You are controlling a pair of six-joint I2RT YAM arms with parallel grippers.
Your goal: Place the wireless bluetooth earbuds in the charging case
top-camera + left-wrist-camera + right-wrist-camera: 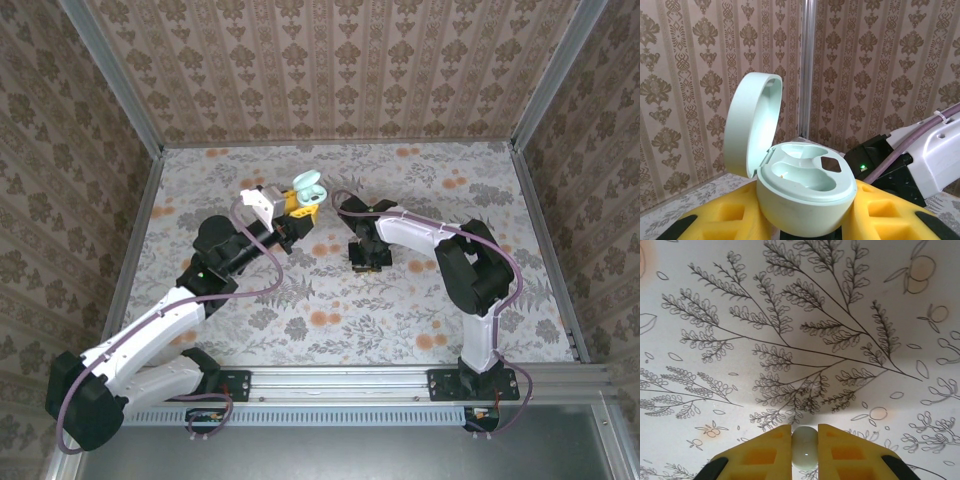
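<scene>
Rail (340, 380), near edge of table (450, 170): carries both arm bases, side by side. Table: covered in a pale cloth printed with leaf sprays and orange blossoms. Right gripper (362, 258), mid-table, pointing down at the cloth: yellow fingers (767, 452) pinched on the earbud (804, 447), one either side. Earbud: one item, tiny, rounded, glossy, pale whitish with a faint green cast, a small bright glint on its face; it sits low over the leaf print, and whether it touches the cloth cannot be told. Left gripper (300, 207), farther back and left of centre, raised off the table: yellow fingers clamped on the lower body of the case (805, 190), which shows from above as a mint spot (308, 186) at the gripper's tip. Case: mint green, smooth, pebble-shaped, open. Lid (752, 130): round, hollow, standing upright on its hinge at the case's left in the wrist view. Wells (802, 175): two moulded hollows, both vacant; a dark squarish patch beside them on the case's flat face. Wall (330, 70), beyond: brown damask paper.
</scene>
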